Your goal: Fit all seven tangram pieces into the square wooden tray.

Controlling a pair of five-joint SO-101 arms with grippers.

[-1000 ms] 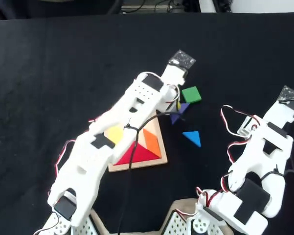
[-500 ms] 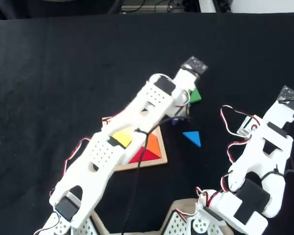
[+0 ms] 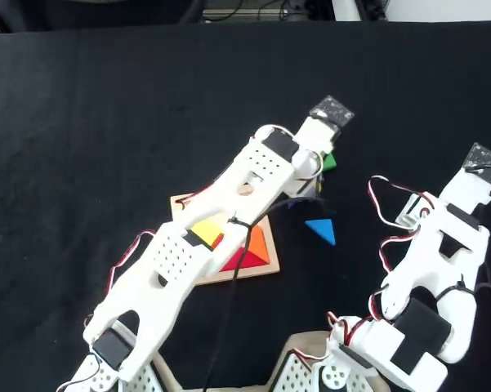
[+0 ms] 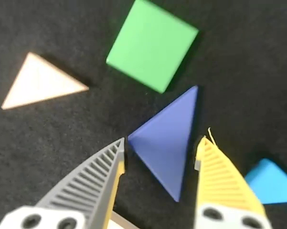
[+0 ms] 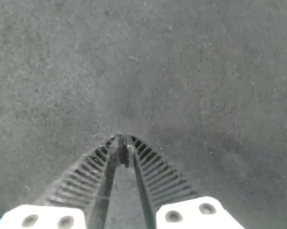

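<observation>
Left gripper (image 4: pixel 162 142) reads open on my feed, straddling the dark blue triangle (image 4: pixel 174 121) on the counter (image 4: pixel 52 157). I see the green square (image 4: pixel 153 45) just beyond it and the wooden tray (image 3: pixel 257 267) nearby. The right gripper (image 5: pixel 122 145) is closed, well apart.

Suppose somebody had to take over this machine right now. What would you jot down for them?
Left gripper: open, a finger on either side of the dark blue triangle, not closed on it.
Right gripper: shut, holding nothing, over bare black table.
Done: yellow piece, orange piece and red piece lie in the wooden tray; an arm hides part of it.
Left: dark blue triangle, green square, pale triangle and light blue triangle, all loose on the table.
</observation>
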